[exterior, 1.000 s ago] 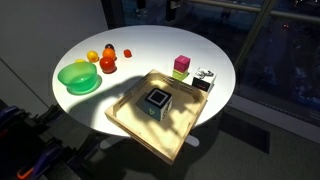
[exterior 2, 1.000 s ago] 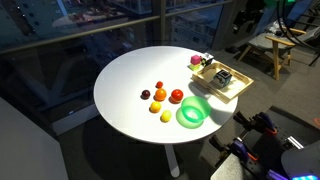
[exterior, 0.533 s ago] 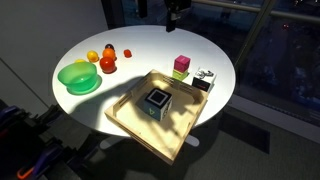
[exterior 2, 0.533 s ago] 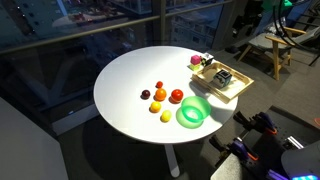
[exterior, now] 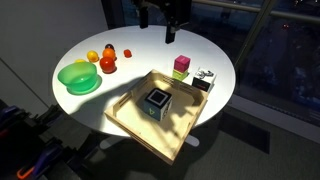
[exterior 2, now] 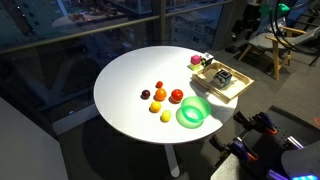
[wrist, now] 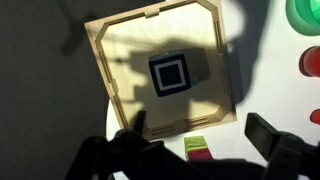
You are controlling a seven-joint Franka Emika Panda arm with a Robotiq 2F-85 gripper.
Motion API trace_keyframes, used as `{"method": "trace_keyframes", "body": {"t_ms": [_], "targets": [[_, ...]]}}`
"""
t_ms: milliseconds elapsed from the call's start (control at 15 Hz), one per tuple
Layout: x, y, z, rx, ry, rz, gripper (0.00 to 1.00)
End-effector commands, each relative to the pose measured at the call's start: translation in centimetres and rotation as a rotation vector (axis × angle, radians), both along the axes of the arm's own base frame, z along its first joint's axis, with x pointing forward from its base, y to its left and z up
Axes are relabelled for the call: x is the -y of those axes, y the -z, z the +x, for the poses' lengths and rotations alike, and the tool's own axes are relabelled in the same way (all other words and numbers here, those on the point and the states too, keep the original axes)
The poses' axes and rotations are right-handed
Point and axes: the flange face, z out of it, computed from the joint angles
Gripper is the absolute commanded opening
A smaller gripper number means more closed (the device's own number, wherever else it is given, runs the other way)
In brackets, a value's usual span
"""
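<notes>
My gripper [exterior: 158, 20] hangs open high above the far side of the round white table [exterior: 150, 45], holding nothing. In the wrist view the gripper [wrist: 200, 140] has its two dark fingers spread wide, and a green-and-pink block [wrist: 198, 150] lies far below between them. That block [exterior: 181, 67] stands by the far corner of a shallow wooden tray [exterior: 130, 120]. Inside the tray [wrist: 110, 60] sits a cube with black-and-white square markings [wrist: 168, 75], also visible in an exterior view [exterior: 157, 101].
A small black-and-white cube [exterior: 204, 79] sits beside the tray. A green bowl [exterior: 78, 77] and several red, orange and yellow fruits [exterior: 107, 63] lie on the table's other side, with the bowl [exterior 2: 192, 112] near its edge. Dark windows and a wooden chair [exterior 2: 265, 50] stand beyond.
The gripper has come down from the top edge of an exterior view and now shows more fully above the table. The objects have not moved.
</notes>
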Motion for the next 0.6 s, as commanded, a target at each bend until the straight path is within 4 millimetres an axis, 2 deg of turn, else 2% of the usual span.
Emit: {"method": "trace_keyframes", "body": {"t_ms": [0,333,533], "targets": [[0.7,0.2,0.5,-0.025,0.034,0.004,1.00],[1.2,1.5,0.6,-0.050,0.050,-0.002,1.00],[0.8,2.2,0.2,-0.041,0.029,0.005,1.00]]}}
